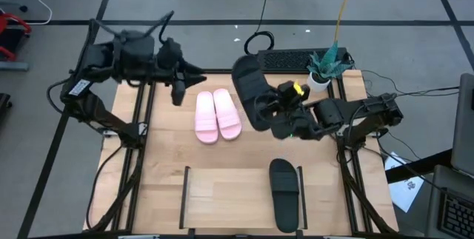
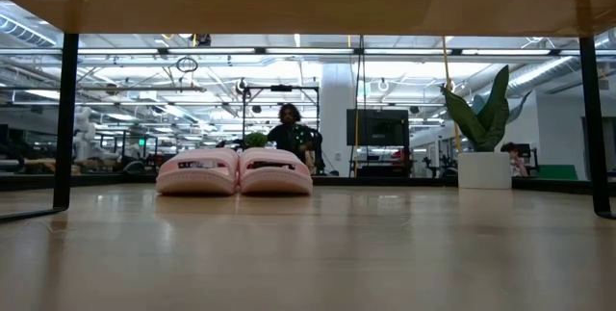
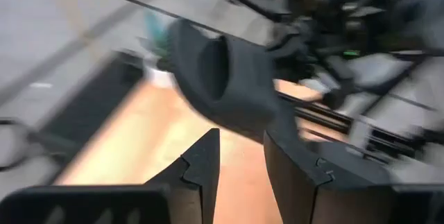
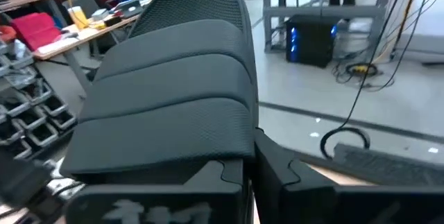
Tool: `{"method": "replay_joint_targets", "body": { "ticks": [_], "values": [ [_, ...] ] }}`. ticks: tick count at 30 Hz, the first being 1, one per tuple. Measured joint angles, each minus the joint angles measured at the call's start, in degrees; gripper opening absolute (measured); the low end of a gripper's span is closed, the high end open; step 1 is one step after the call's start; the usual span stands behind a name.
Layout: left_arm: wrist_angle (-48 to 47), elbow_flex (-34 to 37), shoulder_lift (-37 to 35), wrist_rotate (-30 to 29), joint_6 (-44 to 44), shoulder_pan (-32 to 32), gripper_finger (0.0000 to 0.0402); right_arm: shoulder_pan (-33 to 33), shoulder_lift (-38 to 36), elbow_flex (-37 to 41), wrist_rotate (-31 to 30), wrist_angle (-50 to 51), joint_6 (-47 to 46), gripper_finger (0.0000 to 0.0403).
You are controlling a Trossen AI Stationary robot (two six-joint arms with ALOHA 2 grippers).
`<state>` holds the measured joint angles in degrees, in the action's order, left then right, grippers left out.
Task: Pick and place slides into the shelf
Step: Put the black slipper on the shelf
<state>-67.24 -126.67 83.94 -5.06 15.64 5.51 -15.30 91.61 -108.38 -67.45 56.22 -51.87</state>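
A black slide (image 1: 250, 91) is pinched by the shut fingers of the right gripper (image 1: 275, 110) and carried above the table's far right part, its long axis running roughly front to back. The shelf (image 1: 222, 194), with the other black slide (image 1: 285, 193) laid on its right part, lies toward the near edge. The left gripper (image 1: 180, 83) is seen part-spread and empty beside the pink slides (image 1: 217, 115)

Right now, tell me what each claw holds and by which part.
The right claw is shut on a black slide, pinching one side of its sole, lifted off the table. The left claw holds nothing.
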Motion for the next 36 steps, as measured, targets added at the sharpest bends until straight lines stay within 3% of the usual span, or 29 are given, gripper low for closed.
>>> {"method": "replay_joint_targets", "body": {
  "ticks": [3, 6, 11, 17, 26, 30, 36],
  "values": [
    [0.9, 0.0, 0.8, -12.4, 0.4, -5.0, 0.0113, 2.0, -0.4, 0.0, -0.1, -4.9, 4.9, 0.0],
    [0.9, 0.0, 2.2, -19.3, 1.2, -8.5, 0.0113, 3.6, -0.2, 0.0, 1.5, -12.2, 12.3, 0.0],
    [0.8, 0.0, 5.4, -24.9, 0.8, -11.8, 0.0113, 6.0, 0.0, 0.0, 5.2, -24.1, 21.6, 0.0],
    [-0.1, 0.1, 6.6, -32.0, -0.7, -13.8, 0.0113, 8.5, 0.1, 0.0, 3.8, -25.7, 24.1, 0.0],
    [1.2, 0.0, 7.8, -37.9, -2.3, -14.3, 0.0113, 13.8, 0.5, 0.0, 5.1, -29.9, 25.2, 0.0],
    [1.1, 0.0, 10.0, -43.4, -8.5, -14.9, 0.0113, 15.0, 0.5, 0.4, 9.0, -31.6, 25.9, 0.0],
    [1.3, 0.0, 12.6, -54.6, -19.6, -16.3, 0.0113, 15.4, 0.6, 3.2, 9.3, -34.6, 27.5, 0.0]
  ]
}}
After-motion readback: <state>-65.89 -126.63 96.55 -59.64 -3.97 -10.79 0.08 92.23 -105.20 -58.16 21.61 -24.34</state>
